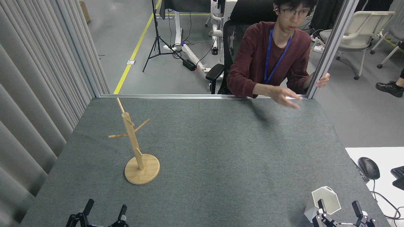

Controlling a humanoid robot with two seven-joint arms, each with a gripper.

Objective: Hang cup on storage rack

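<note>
The storage rack [135,146], a light wooden mug tree with a round disc base and thin angled pegs, stands upright on the left half of the grey table. The cup [325,201], white and faceted with a hexagonal rim, sits near the front right corner. My right gripper [339,206] is open just in front of the cup, its left finger overlapping the cup's lower rim and nothing held between the fingers. My left gripper [105,208] is open at the front left edge, well short of the rack.
A seated person [271,56] at the far edge reaches a hand [285,97] over the table's back right part. Corrugated panels line the left side. A side desk with a mouse [368,167] stands at the right, beyond the table's edge.
</note>
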